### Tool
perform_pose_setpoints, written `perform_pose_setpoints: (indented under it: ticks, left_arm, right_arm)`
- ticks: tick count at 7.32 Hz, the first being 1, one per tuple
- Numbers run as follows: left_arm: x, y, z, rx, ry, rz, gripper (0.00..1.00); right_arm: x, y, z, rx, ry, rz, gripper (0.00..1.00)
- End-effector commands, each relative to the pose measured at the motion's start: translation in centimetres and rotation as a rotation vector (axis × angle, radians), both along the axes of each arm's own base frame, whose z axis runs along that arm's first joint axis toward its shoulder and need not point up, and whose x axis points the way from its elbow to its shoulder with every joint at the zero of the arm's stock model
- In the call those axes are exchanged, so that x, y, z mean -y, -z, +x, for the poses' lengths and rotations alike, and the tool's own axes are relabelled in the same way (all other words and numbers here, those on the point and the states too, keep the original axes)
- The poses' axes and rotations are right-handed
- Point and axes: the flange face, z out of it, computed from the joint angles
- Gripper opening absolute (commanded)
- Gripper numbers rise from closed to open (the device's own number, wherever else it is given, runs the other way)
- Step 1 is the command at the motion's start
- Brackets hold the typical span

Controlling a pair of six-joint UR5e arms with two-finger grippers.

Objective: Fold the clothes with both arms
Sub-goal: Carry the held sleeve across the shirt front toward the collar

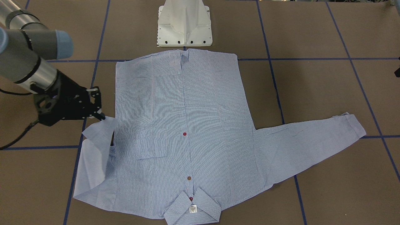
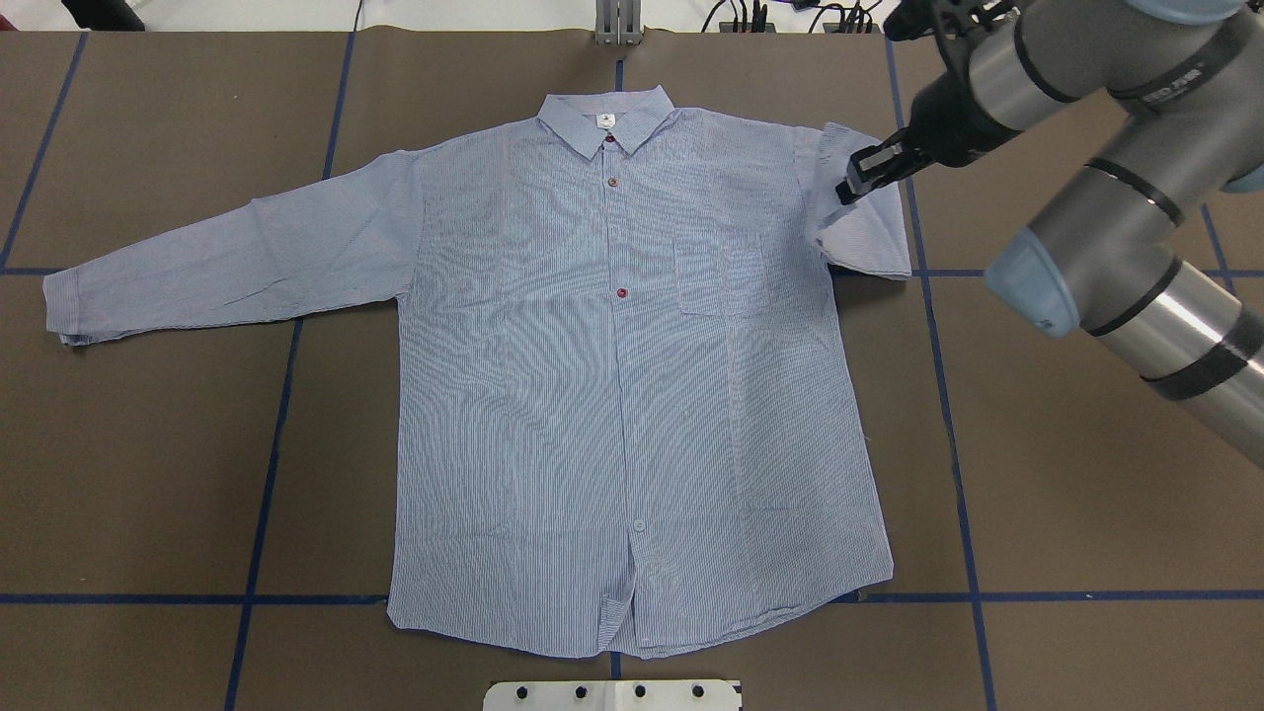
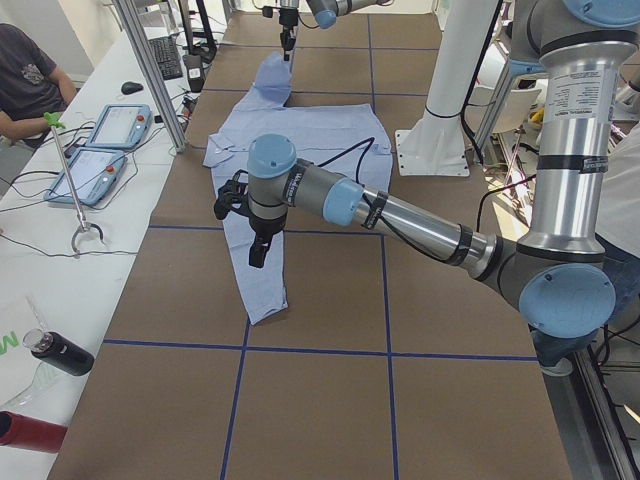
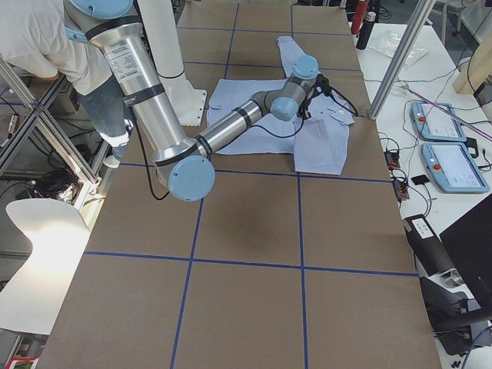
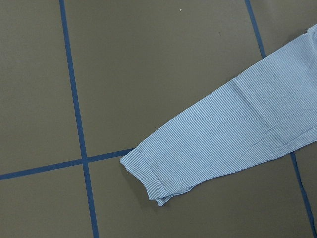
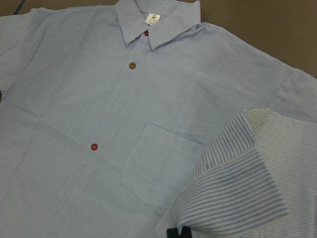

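Observation:
The light blue striped shirt [image 2: 612, 375] lies flat and front up on the brown table, collar [image 1: 192, 209] away from the robot. My right gripper [image 2: 847, 190] is shut on the cuff of the shirt's left sleeve [image 1: 97, 147]. It holds the cuff raised and folded in toward the shoulder; the cuff [image 6: 233, 188] fills the near corner of the right wrist view. The other sleeve [image 2: 227, 247] lies stretched out flat. My left gripper [image 3: 258, 250] hovers above that sleeve's cuff [image 5: 148, 173]. It is open.
The white pedestal base [image 1: 184, 25] stands just behind the shirt's hem. Blue tape lines [image 2: 276, 434] cross the table. An operators' side bench holds tablets [image 3: 100, 150] and a bottle [image 3: 60, 352], behind a metal post [image 3: 150, 70]. A person [image 3: 25, 80] sits there.

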Motion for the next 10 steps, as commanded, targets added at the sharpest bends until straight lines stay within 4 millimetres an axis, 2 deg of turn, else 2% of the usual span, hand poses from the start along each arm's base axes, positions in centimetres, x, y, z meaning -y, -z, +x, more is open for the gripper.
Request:
perform_pose_setpoints:
  ticks: [1, 2, 3, 4, 6, 7, 8, 10]
  left_arm:
    - [-0.2, -0.5, -0.1, 0.001, 0.001, -0.011, 1.0]
    - [-0.2, -0.6, -0.2, 0.001, 0.002, -0.012, 1.0]
    - [-0.2, -0.9, -0.2, 0.002, 0.002, -0.018, 1.0]
    - [-0.1, -1.1, -0.1, 0.002, 0.001, -0.023, 1.0]
    - [-0.1, -1.1, -0.1, 0.002, 0.001, -0.021, 1.0]
    - [0.0, -1.0, -0.1, 0.002, 0.001, -0.02, 1.0]
    - [0.0, -1.0, -0.1, 0.002, 0.001, -0.02, 1.0]
    - [0.1, -1.3, -0.1, 0.003, 0.001, -0.027, 1.0]
  right_arm:
    - [1.2, 9.1, -8.1, -0.046, -0.031, 0.07, 0.0]
    - [2.4, 11.9, -11.8, -0.066, -0.045, 0.088, 0.0]
    - [2.9, 13.0, -12.8, -0.071, -0.054, 0.095, 0.0]
    - [2.5, 14.6, -14.0, -0.063, -0.052, 0.1, 0.0]
    - [2.1, 15.8, -18.6, -0.107, -0.072, 0.122, 0.0]
    - [2.1, 16.3, -19.9, -0.113, -0.061, 0.119, 0.0]
    - [1.3, 16.4, -20.9, -0.119, -0.061, 0.129, 0.0]
    - [0.2, 15.4, -26.3, -0.122, -0.063, 0.174, 0.0]
